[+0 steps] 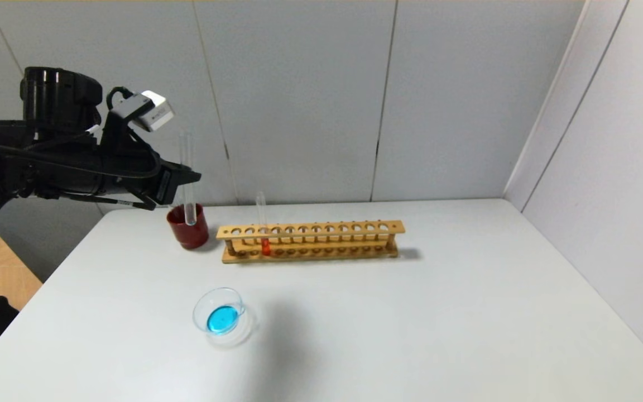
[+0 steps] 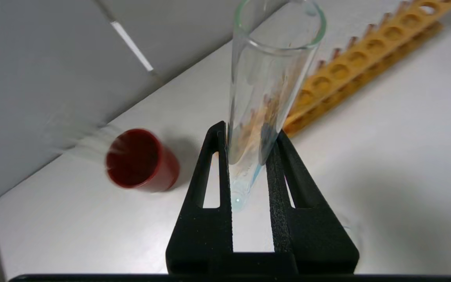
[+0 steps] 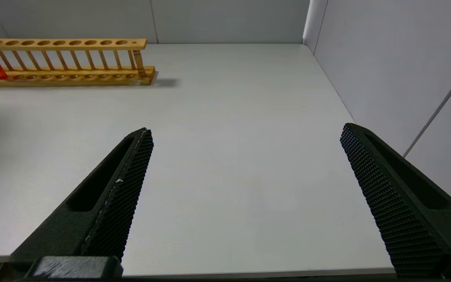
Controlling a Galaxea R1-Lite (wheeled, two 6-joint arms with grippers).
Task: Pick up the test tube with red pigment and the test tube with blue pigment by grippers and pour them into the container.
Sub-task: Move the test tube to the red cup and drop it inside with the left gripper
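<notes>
Blue pour looks done; emptied slim clear glass test tube (image 1: 188, 184) clenched upright in black two-fingered left gripper (image 1: 183, 185) above opaque dark red cup (image 1: 188, 226).
Low round glass beaker (image 1: 220, 311) holds blue liquid. Orange-red-liquid tube (image 1: 263, 231) stands in wooden rack (image 1: 310, 242). Next probably: drop empty, fetch red. Right gripper (image 3: 245, 172) spread wide, idle.

A white table (image 1: 411, 324) fills the lower frame of the head view. A wooden rack (image 1: 310, 241) stands on it at upper centre. A dark red cup (image 1: 188, 226) stands just left of the rack. The container (image 1: 219, 316), holding blue liquid, rests at lower left, well apart from both.
</notes>
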